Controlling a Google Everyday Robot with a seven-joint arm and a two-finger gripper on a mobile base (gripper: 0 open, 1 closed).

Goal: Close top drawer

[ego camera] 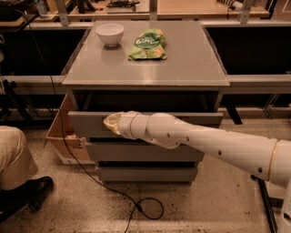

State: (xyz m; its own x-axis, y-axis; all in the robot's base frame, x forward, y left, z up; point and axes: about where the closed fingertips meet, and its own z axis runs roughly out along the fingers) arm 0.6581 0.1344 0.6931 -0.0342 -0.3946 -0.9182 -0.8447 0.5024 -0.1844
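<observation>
Place: a robotics lab or workshop room.
Landmark: a grey cabinet (182, 68) standing on the open floor.
Behind the cabinet: long workbenches (191, 7) on metal frames.
Under the cabinet: a speckled hard floor (218, 205), with a loose black cable (148, 208) looping in front.
Left of the cabinet: an open cardboard box (61, 136) and a seated person's leg (13, 157).
In front of the cabinet: a white robot arm (218, 143), its gripper (111, 123) at the top drawer (86, 124) front.
</observation>
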